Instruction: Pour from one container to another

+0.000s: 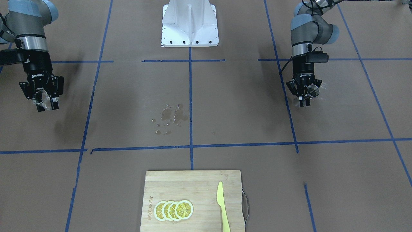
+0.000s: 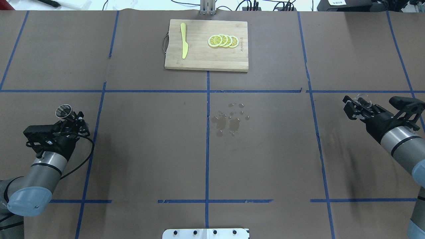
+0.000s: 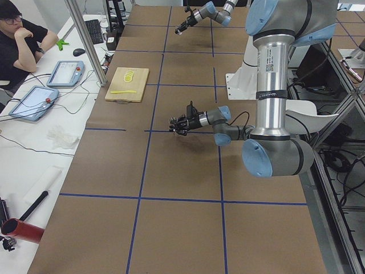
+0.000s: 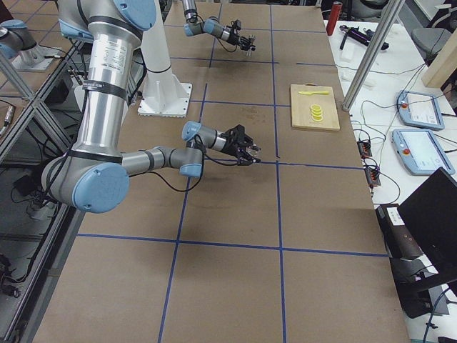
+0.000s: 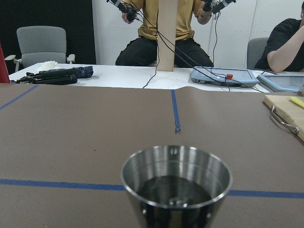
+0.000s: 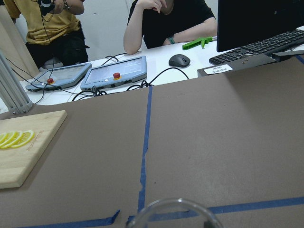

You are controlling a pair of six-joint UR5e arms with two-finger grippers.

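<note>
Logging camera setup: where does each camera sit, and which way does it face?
Front-facing: across the table, facing the base; both arms show.
Overhead: behind the base, looking forward and down; both arms.
Exterior left: table's left end; left arm near.
Exterior right: table's right end; right arm near.
Left wrist: behind the jigger, facing operators.
Right wrist: behind the glass, facing operators.
Front-facing and overhead share the cutting board.
</note>
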